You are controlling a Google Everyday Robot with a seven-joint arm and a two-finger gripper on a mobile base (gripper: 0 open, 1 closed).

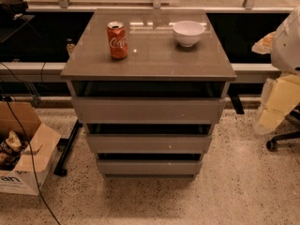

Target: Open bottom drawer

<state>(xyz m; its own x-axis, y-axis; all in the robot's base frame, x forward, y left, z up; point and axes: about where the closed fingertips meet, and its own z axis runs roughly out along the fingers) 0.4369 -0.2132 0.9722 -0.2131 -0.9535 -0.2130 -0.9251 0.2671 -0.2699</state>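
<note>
table (pixel 154 62): grey-brown top, three drawers stacked under it, stands on a speckled floor
bottom drawer (pixel 149 167): lowest of the three, slimmest front, plain flat panel with no handle, just above the floor; a dark strip shows along its upper edge; how far out it is, cannot tell
middle drawer (pixel 148 143): directly above the bottom one, small white speck right of centre
top drawer (pixel 148 110): tallest front, dark gap between it and the table top
gripper (pixel 280 102): cream part at the right edge of the view, below the white arm (pixel 289 41), right of the table, well apart from all drawers, touching nothing; spread or pressed together, cannot tell
soda can (pixel 117 40): red, upright, left side of the table top
bowl (pixel 188 33): white, upright, back right of the table top, well apart from the can
cardboard box (pixel 23 165): open, on the floor left of the table
</note>
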